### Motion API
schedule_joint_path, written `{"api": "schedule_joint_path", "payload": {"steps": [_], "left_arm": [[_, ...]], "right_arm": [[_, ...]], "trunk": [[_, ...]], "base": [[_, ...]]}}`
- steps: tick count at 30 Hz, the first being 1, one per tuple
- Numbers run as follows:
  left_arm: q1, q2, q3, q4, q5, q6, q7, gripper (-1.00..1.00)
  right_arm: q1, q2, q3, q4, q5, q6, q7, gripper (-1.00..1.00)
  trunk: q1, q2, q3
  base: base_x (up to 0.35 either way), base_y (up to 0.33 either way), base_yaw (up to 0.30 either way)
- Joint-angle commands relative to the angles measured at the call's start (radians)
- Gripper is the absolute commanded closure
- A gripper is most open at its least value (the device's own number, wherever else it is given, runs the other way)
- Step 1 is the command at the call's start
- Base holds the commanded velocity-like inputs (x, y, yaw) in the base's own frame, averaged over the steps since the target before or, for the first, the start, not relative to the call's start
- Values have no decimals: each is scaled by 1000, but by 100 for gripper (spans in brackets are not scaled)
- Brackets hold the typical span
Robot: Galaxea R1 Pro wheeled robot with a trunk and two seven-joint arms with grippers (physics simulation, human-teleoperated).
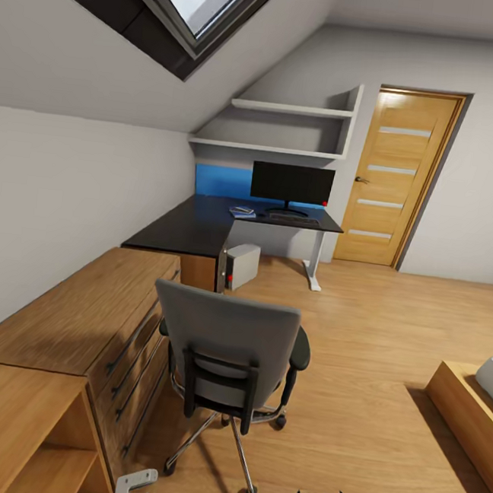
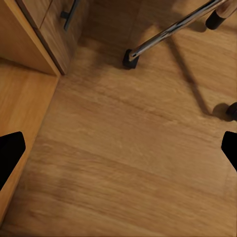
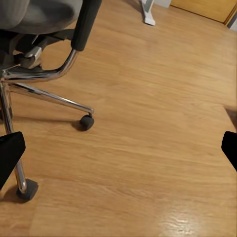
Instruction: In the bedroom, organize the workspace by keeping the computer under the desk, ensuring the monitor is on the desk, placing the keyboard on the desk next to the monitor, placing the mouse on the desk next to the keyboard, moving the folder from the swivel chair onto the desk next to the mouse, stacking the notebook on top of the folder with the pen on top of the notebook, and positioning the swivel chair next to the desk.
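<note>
Head view: the grey padded swivel chair (image 1: 227, 351) stands well short of the long black desk (image 1: 203, 226) — wide black monitor (image 1: 292, 184) on top, light grey computer tower (image 1: 240, 265) beneath. Left wrist view: left gripper (image 2: 118, 150) spread open over oak floor (image 2: 123, 163). Right wrist view: right gripper (image 3: 118, 153) open too — beside the chair's chrome base.

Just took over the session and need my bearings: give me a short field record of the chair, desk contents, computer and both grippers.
swivel chair: mid-floor, back toward camera, apart from desk
desk: black, far corner
monitor: upright on desk
keyboard: on desk before monitor
blue item: on desk left of keyboard, too small to identify
computer: on floor beside desk's wooden end
left gripper: open, above bare floor
right gripper: open, beside chair base
</note>
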State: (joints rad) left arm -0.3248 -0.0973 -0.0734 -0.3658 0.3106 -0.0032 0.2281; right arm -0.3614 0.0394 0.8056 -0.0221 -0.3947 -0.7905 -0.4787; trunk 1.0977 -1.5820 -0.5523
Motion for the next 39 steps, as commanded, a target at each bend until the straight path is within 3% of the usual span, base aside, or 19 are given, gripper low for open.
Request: {"api": "schedule_joint_path", "payload": {"steps": [1,23,39], "left_arm": [[0,1,-8,-1,7,-1,8,-100],[0,1,-8,-1,7,0,8,-100],[0,1,-8,-1,8,0,8,-100]], "right_arm": [[-1,0,9,0,-4,-1,-6,-100],[-1,-2,9,1,-4,-1,-6,-100],[0,-1,9,1,-4,-1,-6,-100]], "trunk": [[4,-8,-4],[88,-162,-73],[150,-274,-123]], "base": [[0,0,0],[0,37,0],[-94,0,0]]}}
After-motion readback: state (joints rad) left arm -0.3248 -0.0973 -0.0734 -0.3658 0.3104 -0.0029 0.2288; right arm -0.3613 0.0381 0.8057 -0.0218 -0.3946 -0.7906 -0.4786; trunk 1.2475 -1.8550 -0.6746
